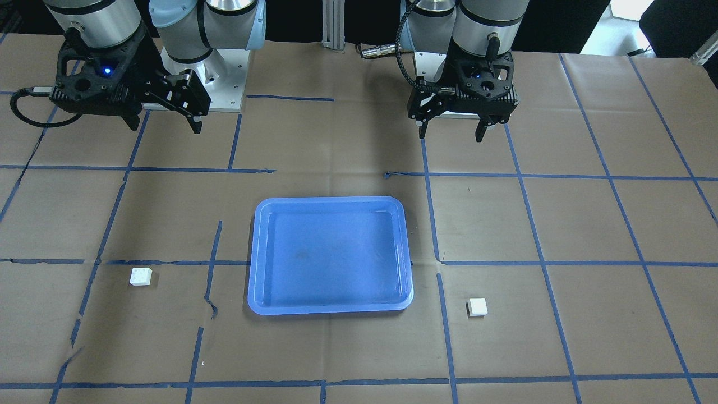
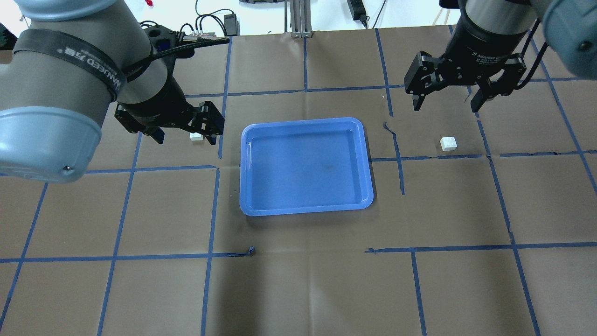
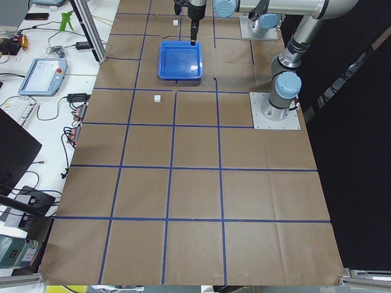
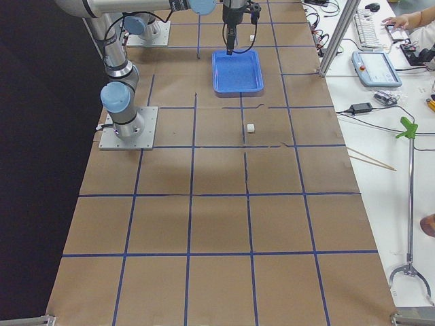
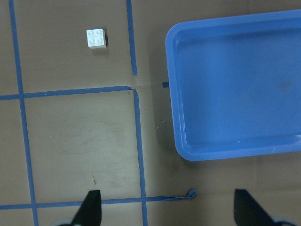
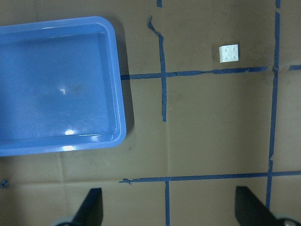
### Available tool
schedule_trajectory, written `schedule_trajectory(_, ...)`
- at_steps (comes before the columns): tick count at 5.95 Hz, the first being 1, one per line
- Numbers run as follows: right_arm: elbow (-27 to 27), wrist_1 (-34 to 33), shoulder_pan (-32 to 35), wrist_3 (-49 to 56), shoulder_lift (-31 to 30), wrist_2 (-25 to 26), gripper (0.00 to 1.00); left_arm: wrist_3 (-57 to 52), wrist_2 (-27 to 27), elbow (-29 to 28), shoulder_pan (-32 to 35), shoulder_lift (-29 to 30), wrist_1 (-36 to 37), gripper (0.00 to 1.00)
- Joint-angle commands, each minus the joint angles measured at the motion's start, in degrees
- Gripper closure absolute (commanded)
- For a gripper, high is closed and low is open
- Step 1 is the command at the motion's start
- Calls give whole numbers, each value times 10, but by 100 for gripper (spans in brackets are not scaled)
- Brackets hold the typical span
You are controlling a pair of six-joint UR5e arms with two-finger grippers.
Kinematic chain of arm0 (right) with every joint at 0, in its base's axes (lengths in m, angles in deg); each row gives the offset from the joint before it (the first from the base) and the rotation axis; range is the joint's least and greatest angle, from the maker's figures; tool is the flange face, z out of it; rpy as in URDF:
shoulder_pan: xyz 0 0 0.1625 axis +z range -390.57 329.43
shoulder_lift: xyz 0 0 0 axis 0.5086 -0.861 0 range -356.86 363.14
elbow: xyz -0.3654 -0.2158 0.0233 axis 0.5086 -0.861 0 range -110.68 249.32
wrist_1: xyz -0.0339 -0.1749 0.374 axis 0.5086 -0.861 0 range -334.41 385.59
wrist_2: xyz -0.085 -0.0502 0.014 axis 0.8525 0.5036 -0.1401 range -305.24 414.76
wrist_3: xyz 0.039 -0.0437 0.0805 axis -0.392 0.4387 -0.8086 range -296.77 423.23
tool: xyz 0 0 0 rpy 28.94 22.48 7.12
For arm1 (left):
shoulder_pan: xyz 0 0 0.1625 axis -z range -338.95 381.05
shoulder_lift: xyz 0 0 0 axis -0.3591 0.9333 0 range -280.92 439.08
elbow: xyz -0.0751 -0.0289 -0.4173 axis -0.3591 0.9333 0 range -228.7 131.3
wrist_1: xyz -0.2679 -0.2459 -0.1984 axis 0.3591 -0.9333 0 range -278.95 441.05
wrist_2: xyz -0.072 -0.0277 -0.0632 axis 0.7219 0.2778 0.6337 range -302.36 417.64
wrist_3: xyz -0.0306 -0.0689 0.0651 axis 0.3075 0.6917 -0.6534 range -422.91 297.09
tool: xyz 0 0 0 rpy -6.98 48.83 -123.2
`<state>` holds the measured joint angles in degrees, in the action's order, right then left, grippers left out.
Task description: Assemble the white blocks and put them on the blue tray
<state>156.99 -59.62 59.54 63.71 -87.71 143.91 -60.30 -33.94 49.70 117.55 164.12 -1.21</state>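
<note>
The blue tray [image 1: 331,252] lies empty at the table's middle; it also shows in the overhead view [image 2: 305,165]. One white block [image 1: 477,307] [image 5: 97,38] lies on the paper on my left side, beside the tray [image 2: 196,136]. The other white block [image 1: 141,276] lies on my right side [image 2: 448,143] [image 6: 230,53]. Both are studs up and apart from each other. My left gripper [image 1: 451,134] [image 2: 186,138] is open, empty and raised above the table. My right gripper [image 1: 166,126] [image 2: 445,107] is open, empty and raised too.
Brown paper with blue tape lines [image 2: 214,210] covers the table. The arm bases [image 1: 205,84] stand at the table's robot side. A metal post [image 2: 298,18] rises at the far edge. Desks with devices and cables [image 3: 43,73] flank the table.
</note>
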Motion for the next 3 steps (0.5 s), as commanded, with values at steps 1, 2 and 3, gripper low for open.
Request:
schedule_trajectory(1,1,0,-10,192,1,6,0,-1,0,-1,0,-1,0,0)
schedule_trajectory(2,1,-2,-33,303,5,6,0,-2,1,3,-1,0,1,0)
schedule_trajectory(3,1,-12,-68,454,10,1,0,-3,3,2,-2,0,2,0)
